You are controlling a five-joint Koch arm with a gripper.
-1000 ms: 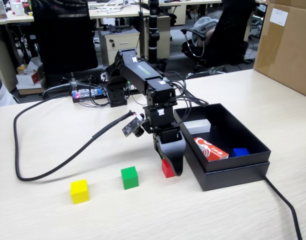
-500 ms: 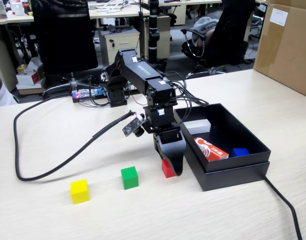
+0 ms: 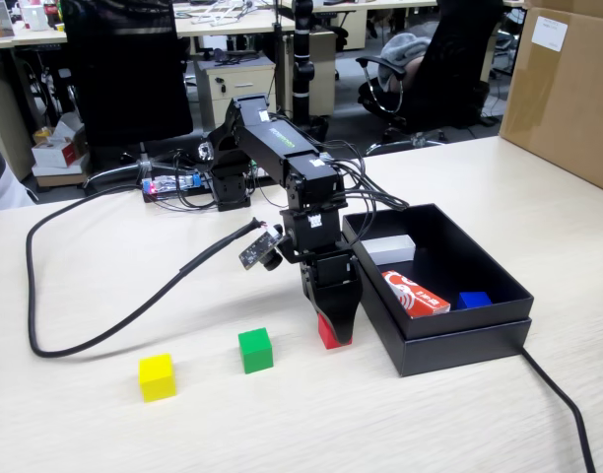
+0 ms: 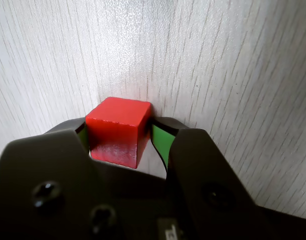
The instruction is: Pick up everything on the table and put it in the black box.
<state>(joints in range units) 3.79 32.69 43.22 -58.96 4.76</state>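
A red cube (image 3: 327,336) rests on the table (image 3: 400,424) just left of the black box (image 3: 464,337). My gripper (image 3: 336,333) points straight down with a jaw on each side of this cube. In the wrist view the red cube (image 4: 118,132) fills the space between the green pads (image 4: 162,142) of my gripper (image 4: 120,134), which is shut on it. A green cube (image 3: 254,350) and a yellow cube (image 3: 156,376) sit further left on the table, apart from the arm.
Inside the black box lie a white block (image 3: 390,248), a red-and-white packet (image 3: 415,293) and a small blue block (image 3: 473,299). A thick black cable (image 3: 95,330) loops at left; another cable (image 3: 563,414) runs front right. A brown carton (image 3: 563,89) stands far right.
The wide-open jaw has swung in against the red cube. The arm and the cubes have stayed where they were.
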